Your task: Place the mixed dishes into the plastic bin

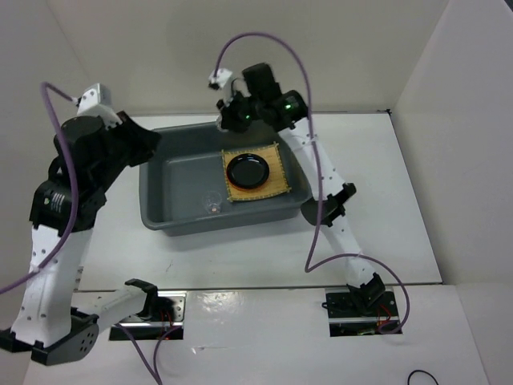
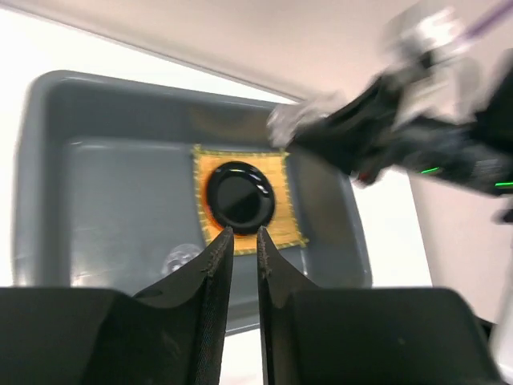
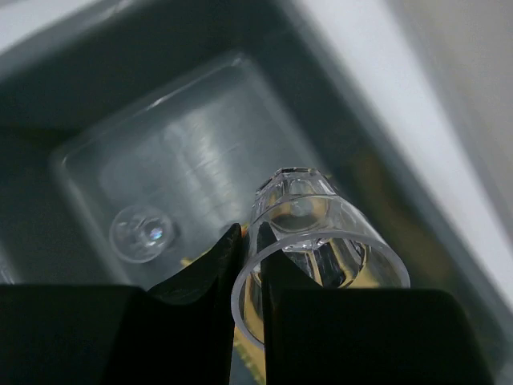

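The grey plastic bin point(image 1: 172, 184) sits mid-table. Inside it the tan bamboo mat point(image 1: 276, 180) lies at the right with the black bowl point(image 1: 247, 170) on it, and one clear glass cup point(image 1: 212, 202) stands near the front wall. The orange plate does not show clearly. My right gripper point(image 1: 228, 119) hangs over the bin's far rim. In the right wrist view it point(image 3: 250, 233) is shut on the wall of a second glass cup point(image 3: 321, 233), one finger inside and one outside. My left gripper point(image 2: 245, 233) is nearly shut and empty, held above the bin's left side point(image 1: 152, 143).
White walls stand close behind and to the right of the table. The right arm point(image 1: 325, 188) runs along the bin's right side. The left wrist view shows the mat point(image 2: 280, 184), the bowl point(image 2: 239, 196) and the cup point(image 2: 180, 258) below it.
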